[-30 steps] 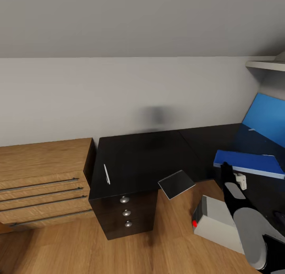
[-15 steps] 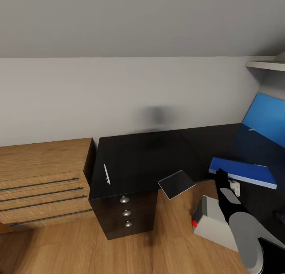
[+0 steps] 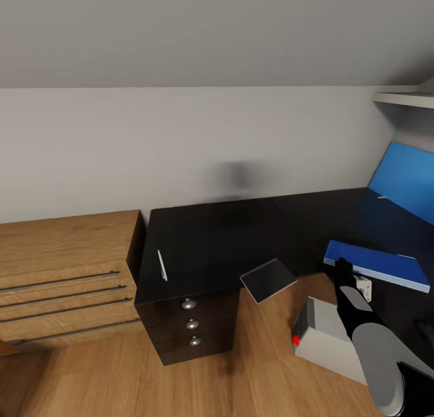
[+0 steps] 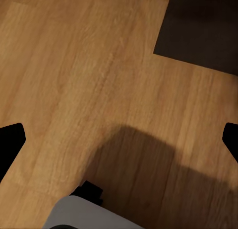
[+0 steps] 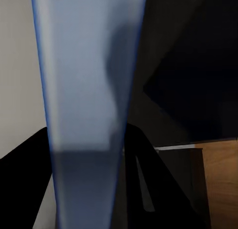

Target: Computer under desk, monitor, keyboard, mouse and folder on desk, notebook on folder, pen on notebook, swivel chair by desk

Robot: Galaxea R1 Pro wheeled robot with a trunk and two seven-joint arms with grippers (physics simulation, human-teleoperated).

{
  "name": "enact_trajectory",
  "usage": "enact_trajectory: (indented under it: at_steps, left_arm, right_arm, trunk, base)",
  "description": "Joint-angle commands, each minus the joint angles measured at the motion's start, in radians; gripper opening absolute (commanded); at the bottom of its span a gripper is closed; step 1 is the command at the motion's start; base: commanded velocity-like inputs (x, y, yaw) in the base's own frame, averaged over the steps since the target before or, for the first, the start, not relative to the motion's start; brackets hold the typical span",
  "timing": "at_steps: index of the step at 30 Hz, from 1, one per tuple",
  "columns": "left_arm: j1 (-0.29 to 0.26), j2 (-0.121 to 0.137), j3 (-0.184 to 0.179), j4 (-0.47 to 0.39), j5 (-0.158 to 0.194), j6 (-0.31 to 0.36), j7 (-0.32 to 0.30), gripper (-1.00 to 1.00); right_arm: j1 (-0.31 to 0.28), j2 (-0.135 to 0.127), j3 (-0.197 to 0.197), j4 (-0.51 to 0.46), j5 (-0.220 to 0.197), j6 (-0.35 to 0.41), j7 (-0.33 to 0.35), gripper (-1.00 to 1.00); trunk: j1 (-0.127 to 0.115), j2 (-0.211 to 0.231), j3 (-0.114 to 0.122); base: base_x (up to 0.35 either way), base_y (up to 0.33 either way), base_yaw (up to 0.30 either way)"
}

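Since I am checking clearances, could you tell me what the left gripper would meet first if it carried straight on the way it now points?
Most likely the wood floor: the left wrist view looks squarely at bare planks, with nothing between. Depth is unclear.

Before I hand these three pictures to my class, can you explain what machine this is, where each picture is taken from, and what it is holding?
This is a simulated wheeled robot with two arms, each ending in a two-fingered pincer. The large picture comes from a camera on its head, looking down at a large black L-shaped desk. The other two come from cameras near each pincer.

On the desk lie a slim white pen and a small dark rectangular notebook that overhangs the front edge. A pale grey computer tower with a red light stands on the wood floor.

The right pincer is shut on a flat bright blue folder, held over the desk; its wrist camera sees the folder edge-on between the fingers. The left pincer is open above bare floor.
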Motion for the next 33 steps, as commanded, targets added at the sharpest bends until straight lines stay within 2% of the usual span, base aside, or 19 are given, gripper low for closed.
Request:
enact_trajectory:
  at_steps: [1, 10, 17, 22, 24, 33]
  left_arm:
    - [-0.001, 0.001, -0.008, 0.0, 0.008, -0.005, 0.007, 1.0]
    - [-0.001, 0.004, -0.008, -0.001, 0.008, -0.005, 0.007, 1.0]
    - [-0.001, 0.005, -0.008, 0.0, 0.007, -0.005, 0.008, 1.0]
    - [-0.001, 0.005, -0.008, 0.0, 0.007, -0.005, 0.009, 1.0]
    - [-0.001, 0.005, -0.008, 0.0, 0.007, -0.005, 0.009, 1.0]
    - [-0.001, 0.01, -0.007, 0.003, 0.009, -0.002, 0.004, 1.0]
  right_arm:
    - [-0.001, 0.0, -0.002, 0.002, -0.011, -0.002, 0.008, -1.0]
    - [-0.001, -0.001, -0.003, 0.002, -0.012, -0.002, 0.008, -1.0]
    - [0.0, -0.003, -0.002, 0.002, -0.009, 0.008, 0.005, -1.0]
    - [0.001, -0.035, -0.002, 0.003, -0.011, 0.162, 0.006, -1.0]
    - [0.001, -0.046, -0.003, 0.003, -0.014, 0.201, 0.006, -1.0]
    - [0.001, -0.059, -0.005, 0.004, -0.015, 0.229, 0.004, -1.0]
  trunk:
    - [0.0, -0.001, -0.001]
    - [0.0, -0.001, -0.004]
    - [0.0, -0.001, -0.004]
    - [0.0, -0.001, -0.004]
    - [0.0, -0.001, -0.004]
    - [0.0, -0.001, -0.004]
  base:
    - [0.0, 0.0, -0.143]
    - [0.0, 0.0, -0.217]
    - [0.0, 0.0, -0.049]
    - [0.0, 0.0, -0.001]
    - [0.0, 0.0, 0.0]
    - [0.059, 0.0, 0.0]
